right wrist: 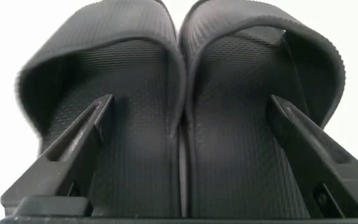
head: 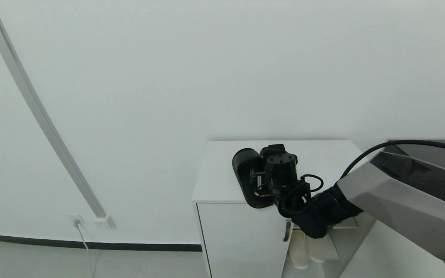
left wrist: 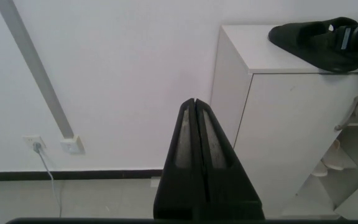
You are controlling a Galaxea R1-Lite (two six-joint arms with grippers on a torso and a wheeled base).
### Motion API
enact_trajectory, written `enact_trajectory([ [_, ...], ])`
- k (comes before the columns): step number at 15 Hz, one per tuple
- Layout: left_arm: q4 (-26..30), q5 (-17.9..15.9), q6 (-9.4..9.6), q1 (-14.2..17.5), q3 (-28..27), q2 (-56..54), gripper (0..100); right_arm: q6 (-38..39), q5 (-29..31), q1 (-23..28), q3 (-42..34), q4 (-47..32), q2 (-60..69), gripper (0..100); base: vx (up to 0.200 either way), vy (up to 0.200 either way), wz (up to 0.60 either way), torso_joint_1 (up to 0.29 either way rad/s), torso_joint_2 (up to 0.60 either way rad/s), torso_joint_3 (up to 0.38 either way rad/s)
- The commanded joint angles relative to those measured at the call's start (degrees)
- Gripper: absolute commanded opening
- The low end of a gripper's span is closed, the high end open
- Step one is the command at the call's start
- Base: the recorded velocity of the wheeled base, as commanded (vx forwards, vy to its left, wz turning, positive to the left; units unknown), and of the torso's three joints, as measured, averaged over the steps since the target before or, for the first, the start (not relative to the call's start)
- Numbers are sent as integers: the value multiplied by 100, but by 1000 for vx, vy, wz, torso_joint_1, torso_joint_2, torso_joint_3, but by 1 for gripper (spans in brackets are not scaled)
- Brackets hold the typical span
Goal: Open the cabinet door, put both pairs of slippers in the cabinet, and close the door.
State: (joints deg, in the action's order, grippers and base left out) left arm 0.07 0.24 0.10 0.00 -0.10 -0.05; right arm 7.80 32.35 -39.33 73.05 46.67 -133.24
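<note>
Head view, lower left to right: a wall socket (head: 76,221) sat low on the wall, then came the white cabinet (head: 222,181), which served as the counter for the black slippers (head: 245,173). They lay at the front edge of its top, just right of centre frame. The right gripper (head: 259,181) was on them, and its wrist view showed a finger reaching into each slipper of the pair, so it appeared about to grasp them. Below it, right of the handle (head: 287,230), the compartment stood open with the white slippers (head: 299,249) already on a shelf. The left gripper (left wrist: 195,149) hung clenched and empty, well apart. By my reading, the second pair was about to be taken up. The next move calls for gripping it, lifting it off the top, lowering it round the front onto a free shelf, letting go, then shutting the door.
</note>
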Motion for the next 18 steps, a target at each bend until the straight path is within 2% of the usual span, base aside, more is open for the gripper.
enact_trajectory([
  [1,1,2,-1,0,1,5,0,-7,-19,30,69,9,-132,100,0,0,0,0,0,0],
  [2,1,2,-1,0,10,5,0,-7,-27,22,61,0,-132,0,0,0,0,0,0,0],
  [14,1,2,-1,0,10,5,0,-51,-27,22,8,229,-17,0,0,0,0,0,0,0],
  [18,1,2,-1,0,1,5,0,-420,-555,-66,-862,414,923,0,0,0,0,0,0,0],
])
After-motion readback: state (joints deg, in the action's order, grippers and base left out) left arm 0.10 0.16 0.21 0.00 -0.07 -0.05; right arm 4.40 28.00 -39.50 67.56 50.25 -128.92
